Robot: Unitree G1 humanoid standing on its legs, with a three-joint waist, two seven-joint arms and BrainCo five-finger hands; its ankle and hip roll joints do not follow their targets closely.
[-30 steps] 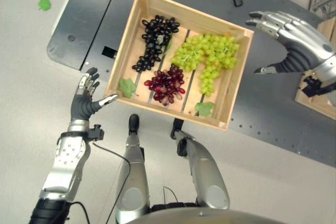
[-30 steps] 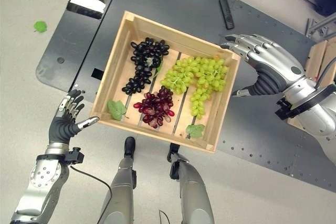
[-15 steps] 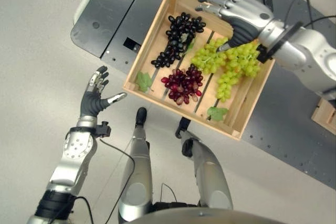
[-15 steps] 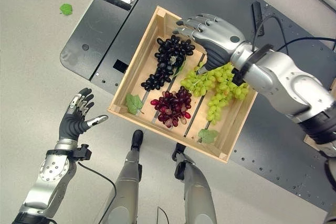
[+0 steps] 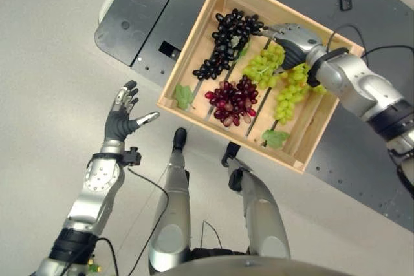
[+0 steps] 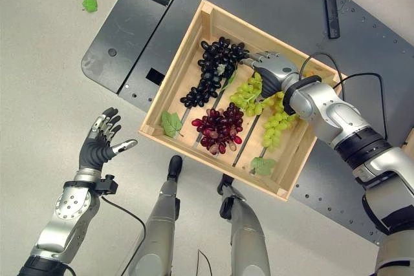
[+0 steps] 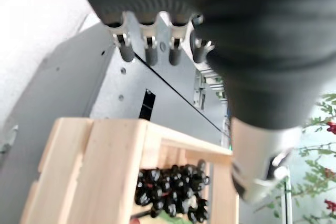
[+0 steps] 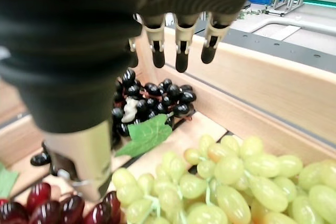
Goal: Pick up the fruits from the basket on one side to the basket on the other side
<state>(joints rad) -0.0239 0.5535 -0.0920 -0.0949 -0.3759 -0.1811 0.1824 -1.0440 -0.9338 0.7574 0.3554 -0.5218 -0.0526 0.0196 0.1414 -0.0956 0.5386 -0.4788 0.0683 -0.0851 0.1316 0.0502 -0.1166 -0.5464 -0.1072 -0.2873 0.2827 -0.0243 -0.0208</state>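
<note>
The right hand [image 6: 275,69] is positioned over the far part of the wooden crate [image 6: 187,63], above the far end of the green grape bunch [image 6: 268,111]. In the right wrist view its fingers [image 8: 181,51] extend straight with the thumb apart, and they hold nothing. The green bunch lies directly below and just near of the palm (its long axis runs from the far middle of the crate toward the near right). The black grape bunch [image 6: 213,72] lies just to the left of the fingertips; the red grape bunch [image 6: 220,130] lies nearer, toward the robot.

The left hand [image 6: 100,147] hangs over the floor, close to the crate on its left, fingers spread and empty.

Judgement: the right hand is the nearer one, and a short descent with fingers closing should grasp the green bunch.
</note>
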